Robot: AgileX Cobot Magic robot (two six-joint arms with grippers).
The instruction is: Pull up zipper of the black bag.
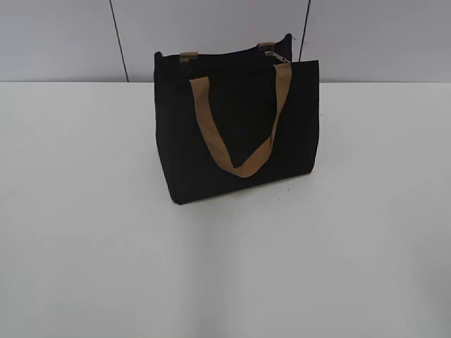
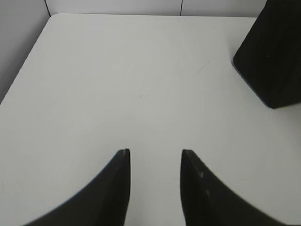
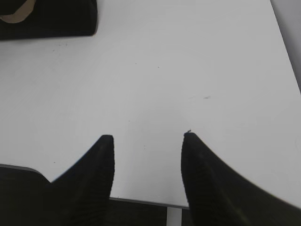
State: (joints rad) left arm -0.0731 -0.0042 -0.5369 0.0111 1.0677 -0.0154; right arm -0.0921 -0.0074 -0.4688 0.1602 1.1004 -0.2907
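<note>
The black bag (image 1: 236, 127) stands upright at the back middle of the white table, with a tan strap handle (image 1: 239, 123) hanging down its front face. The zipper runs along its top edge, and the small silvery pull tab (image 1: 276, 56) sits at the top right end. No gripper shows in the exterior view. My left gripper (image 2: 155, 151) is open and empty above bare table; a corner of the bag (image 2: 273, 52) is at the upper right of that view. My right gripper (image 3: 148, 136) is open and empty near the table's front edge; the bag's base (image 3: 47, 19) is at the upper left.
The white table (image 1: 84, 232) spreads wide around the bag. A grey panelled wall (image 1: 63, 39) stands behind it. The table's front edge (image 3: 141, 201) shows under my right gripper, and its left edge (image 2: 23, 70) shows in the left wrist view.
</note>
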